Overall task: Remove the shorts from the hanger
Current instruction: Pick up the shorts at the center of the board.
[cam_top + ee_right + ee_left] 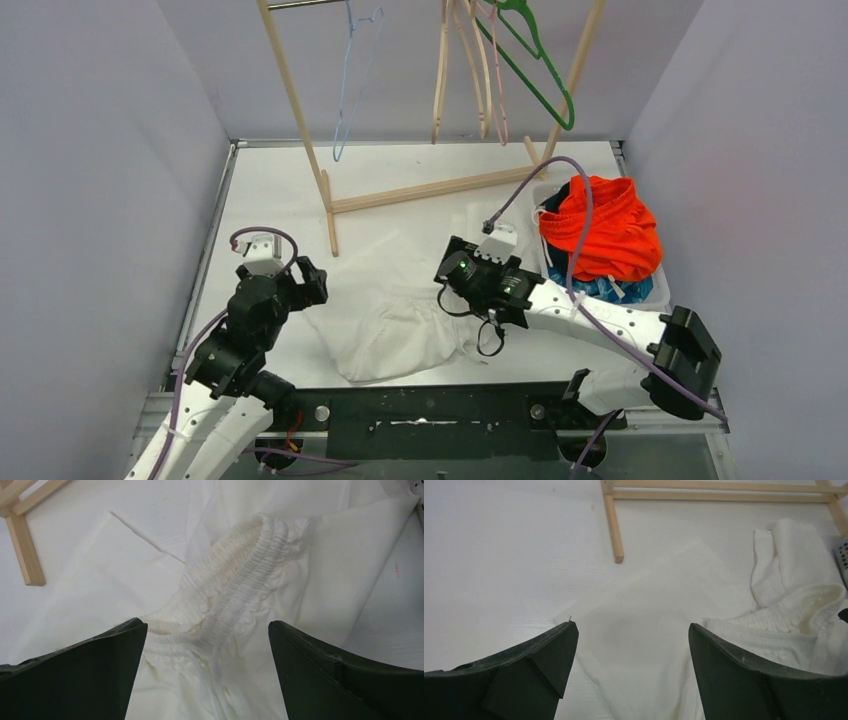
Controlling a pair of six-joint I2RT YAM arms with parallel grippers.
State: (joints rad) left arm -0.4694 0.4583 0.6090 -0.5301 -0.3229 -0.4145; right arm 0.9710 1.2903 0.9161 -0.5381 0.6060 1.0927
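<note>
L gripper (631,630) and R gripper (207,625) both stood wide open, nothing held. White shorts (390,330) lay loose on table (270,190) between them, off any hanger, waistband (235,580) right under R, prob. lined up for a regrasp, I judged. Beyond, orange shorts (605,235) topped bin (655,295), parked as done. Hangers (470,70) on rack (300,110) hung bare.
</note>
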